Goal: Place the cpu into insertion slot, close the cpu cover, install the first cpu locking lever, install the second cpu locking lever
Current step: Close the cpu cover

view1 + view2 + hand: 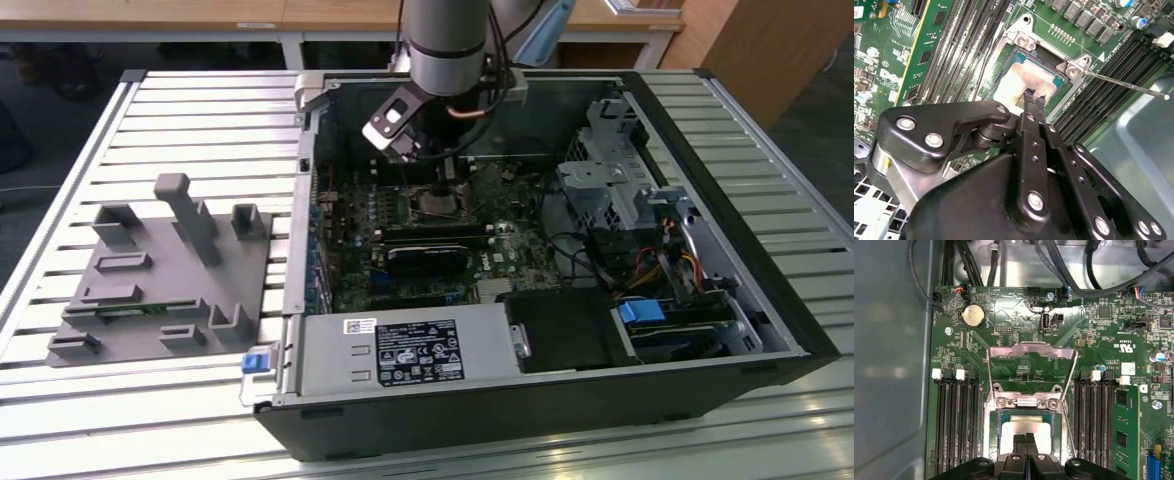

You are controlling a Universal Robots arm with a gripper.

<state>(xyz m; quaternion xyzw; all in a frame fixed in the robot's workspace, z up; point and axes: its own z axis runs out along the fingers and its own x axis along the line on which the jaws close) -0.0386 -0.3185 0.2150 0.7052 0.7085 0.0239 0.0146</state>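
The cpu (1026, 426) lies flat in the insertion slot (1000, 437), its silvery top smeared with pale paste. In the second wrist view the cpu (1021, 80) shows inside the slot's dark frame (1000, 75). My gripper (1026, 438) is shut with nothing between its fingers, and the joined tips (1034, 97) rest on or just above the chip's edge. The cpu cover (1031, 349) stands tilted open behind the slot, the board showing through its window. A thin locking lever (1126, 83) sticks out unlatched beside the socket. In the exterior view the gripper (447, 185) hangs over the socket (438, 205).
Long black memory slots (956, 425) flank the socket, with a green memory stick (1121, 432) beside them. A black card (430, 255), power supply (400, 355), drive cage (614, 185) and cables crowd the case. A grey fixture (160, 270) sits at the exterior view's left.
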